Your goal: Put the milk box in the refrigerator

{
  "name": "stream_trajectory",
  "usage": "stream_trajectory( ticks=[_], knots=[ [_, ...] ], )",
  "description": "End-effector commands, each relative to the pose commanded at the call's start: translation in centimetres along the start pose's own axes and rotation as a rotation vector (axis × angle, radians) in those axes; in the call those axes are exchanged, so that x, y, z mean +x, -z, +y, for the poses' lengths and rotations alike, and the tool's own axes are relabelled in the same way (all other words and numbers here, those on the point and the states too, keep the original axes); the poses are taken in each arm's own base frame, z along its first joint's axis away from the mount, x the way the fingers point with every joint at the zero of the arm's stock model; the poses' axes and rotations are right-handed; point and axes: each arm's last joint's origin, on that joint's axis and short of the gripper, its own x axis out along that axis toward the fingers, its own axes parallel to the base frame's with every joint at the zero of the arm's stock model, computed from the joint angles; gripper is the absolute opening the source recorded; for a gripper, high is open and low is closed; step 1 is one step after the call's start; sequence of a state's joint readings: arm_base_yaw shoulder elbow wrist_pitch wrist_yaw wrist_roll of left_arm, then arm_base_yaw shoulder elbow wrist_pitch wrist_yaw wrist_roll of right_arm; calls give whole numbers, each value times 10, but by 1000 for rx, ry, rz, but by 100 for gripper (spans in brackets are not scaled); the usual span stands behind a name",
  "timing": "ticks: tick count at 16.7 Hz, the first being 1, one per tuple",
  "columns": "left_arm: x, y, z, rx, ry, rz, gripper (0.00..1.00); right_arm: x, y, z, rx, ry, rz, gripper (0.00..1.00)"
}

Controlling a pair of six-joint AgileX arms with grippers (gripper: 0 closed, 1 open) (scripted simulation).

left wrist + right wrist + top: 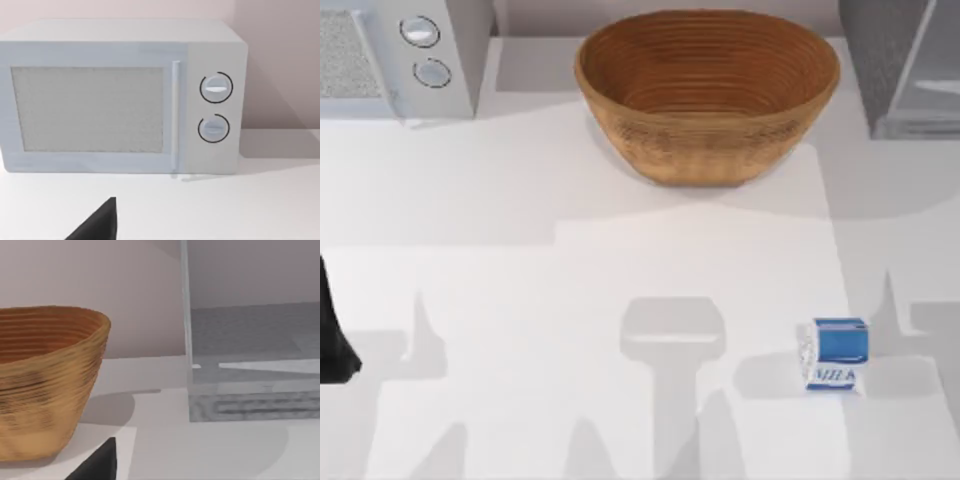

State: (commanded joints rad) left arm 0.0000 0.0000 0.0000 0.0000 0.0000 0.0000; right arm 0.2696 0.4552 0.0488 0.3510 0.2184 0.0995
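The milk box (836, 354) stands on the white table (570, 300), near the front and toward the right side. It is white with a blue top, and the blue word "MILK" is on its front. Nothing touches it.

The fridge (905, 65) is at the back right corner of the table. It is dark grey with speckles and has a paler smooth panel. In the right wrist view it (250, 365) stands just beside the basket (47, 380), with a gap between them.

The brown wicker basket (708, 90) sits at the back, in the middle. At the back left is a light grey microwave (400, 55) with two round dials and a mesh window. The left wrist view shows its front (120, 100), with no words on it that I can read.

The wall behind is plain and pale pink. Soft grey shadows lie on the table.

A dark bit of the left arm (332, 335) shows at the left edge. Each wrist view shows a dark corner of its own gripper low down, and I cannot tell how either pair of jaws stands.
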Motion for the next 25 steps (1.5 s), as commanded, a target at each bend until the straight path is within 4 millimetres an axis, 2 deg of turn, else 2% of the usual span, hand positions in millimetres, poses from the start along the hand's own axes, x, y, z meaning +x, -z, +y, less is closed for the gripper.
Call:
stream_trajectory(
  ticks=[4,8,14,17,20,25],
  knots=[
    [0,0,0,0,0,0,100,20,11,29,27,0,61,100],
    [0,0,0,0,0,0,100,31,38,65,26,16,120,100],
    [0,0,0,0,0,0,100,20,95,109,-20,49,161,100],
    [0,0,0,0,0,0,100,7,120,120,-48,60,159,100],
    [0,0,0,0,0,0,100,-4,138,124,-67,66,150,100],
    [0,0,0,0,0,0,100,-9,145,125,-74,68,144,100]
  ],
)
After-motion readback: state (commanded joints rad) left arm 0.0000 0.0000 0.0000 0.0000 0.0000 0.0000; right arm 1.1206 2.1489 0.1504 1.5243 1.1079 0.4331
